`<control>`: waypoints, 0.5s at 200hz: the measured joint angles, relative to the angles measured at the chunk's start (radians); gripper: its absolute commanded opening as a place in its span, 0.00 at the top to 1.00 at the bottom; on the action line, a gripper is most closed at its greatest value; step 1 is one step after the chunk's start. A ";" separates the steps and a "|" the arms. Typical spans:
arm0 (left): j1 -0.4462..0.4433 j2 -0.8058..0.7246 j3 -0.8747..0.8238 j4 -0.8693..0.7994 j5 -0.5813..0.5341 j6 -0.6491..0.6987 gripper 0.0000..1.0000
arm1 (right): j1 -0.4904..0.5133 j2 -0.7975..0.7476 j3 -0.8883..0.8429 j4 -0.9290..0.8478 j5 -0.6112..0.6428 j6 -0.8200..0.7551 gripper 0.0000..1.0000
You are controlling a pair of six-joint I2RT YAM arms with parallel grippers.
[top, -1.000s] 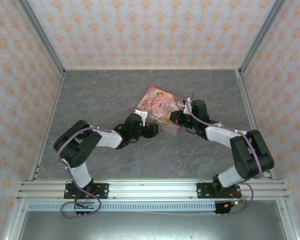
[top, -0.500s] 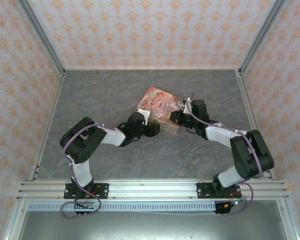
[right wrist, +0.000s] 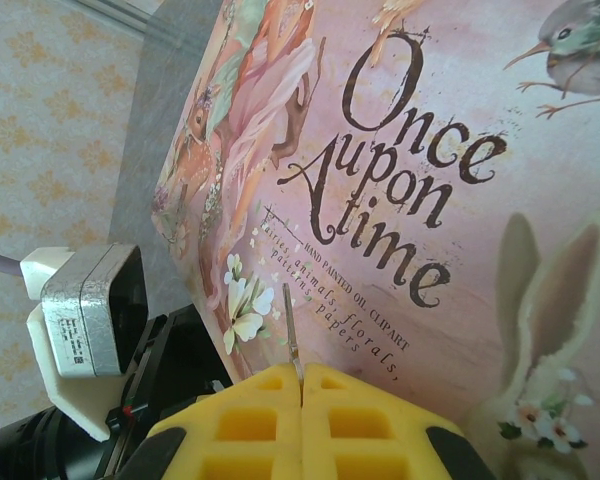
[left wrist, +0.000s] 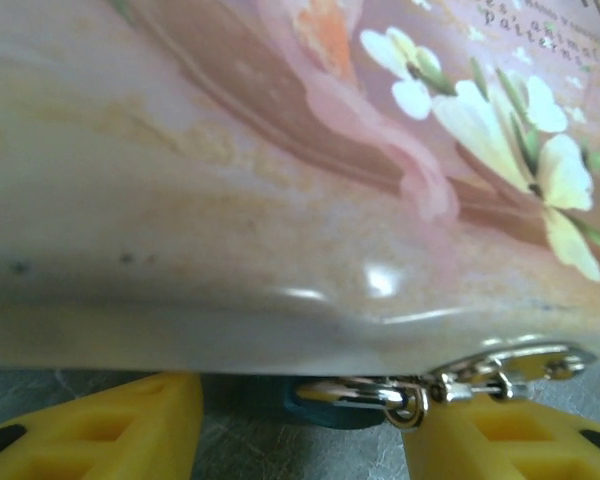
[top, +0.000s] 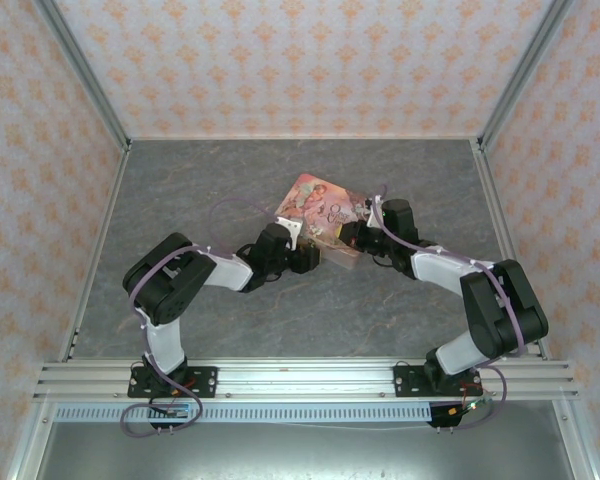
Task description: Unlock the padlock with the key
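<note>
The teal padlock (left wrist: pixel 332 412) hangs at the near edge of the pink floral tin (left wrist: pixel 280 170), its silvery shackle (left wrist: pixel 380 394) hooked to a small ring and clasp (left wrist: pixel 500 366). My left gripper (left wrist: pixel 300 425) is open, with one yellow finger (left wrist: pixel 110 430) on each side of the padlock and a gap on the left. In the top view it (top: pixel 308 260) sits against the tin's near side. My right gripper (right wrist: pixel 301 385) is shut on the key (right wrist: pixel 293 345), whose thin blade sticks out over the tin lid. From above, it (top: pixel 350 237) hovers at the tin's right edge.
The tin (top: pixel 315 208) lies askew in the middle of the grey table (top: pixel 210 180), with both arms meeting at its near side. Aluminium posts and patterned walls (top: pixel 40 170) enclose the table on three sides.
My left arm has pushed a little to the right, closer to the tin, and its jaws have narrowed. The right arm and the tin have not moved.
</note>
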 measured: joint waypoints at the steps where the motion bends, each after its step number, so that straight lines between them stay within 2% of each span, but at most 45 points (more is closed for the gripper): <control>1: 0.000 0.000 0.000 0.000 0.000 0.000 0.47 | 0.000 0.000 0.000 0.000 0.000 0.000 1.00; 100: -0.013 0.004 0.011 -0.001 0.011 0.000 0.56 | 0.000 0.000 0.000 0.000 0.000 0.000 1.00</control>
